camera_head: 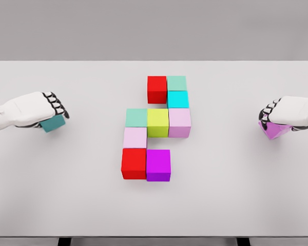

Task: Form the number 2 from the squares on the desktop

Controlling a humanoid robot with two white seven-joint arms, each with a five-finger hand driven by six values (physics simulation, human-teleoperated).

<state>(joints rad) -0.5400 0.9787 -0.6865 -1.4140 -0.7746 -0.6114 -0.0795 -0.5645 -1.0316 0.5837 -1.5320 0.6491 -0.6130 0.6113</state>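
Both hands are already loaded: left hand point(38, 109) fingers curl over a teal cube point(53, 123), right hand point(290, 114) clamps a purple cube point(273, 129). They look light, rigid and smooth-sided, so grip opposite flat faces.

Matt cubes point(158, 122), smooth matt desktop point(236, 195)

Nine cubes point(158, 122) grouped mid-table point(82, 205), two more cubes held, two hands

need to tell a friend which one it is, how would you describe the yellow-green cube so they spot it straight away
Look at the cluster of coloured cubes in the middle of the white table. In its middle row of three, the yellow-green cube is the centre one, between a mint cube and a pale pink cube. It is the only yellow-green cube there.
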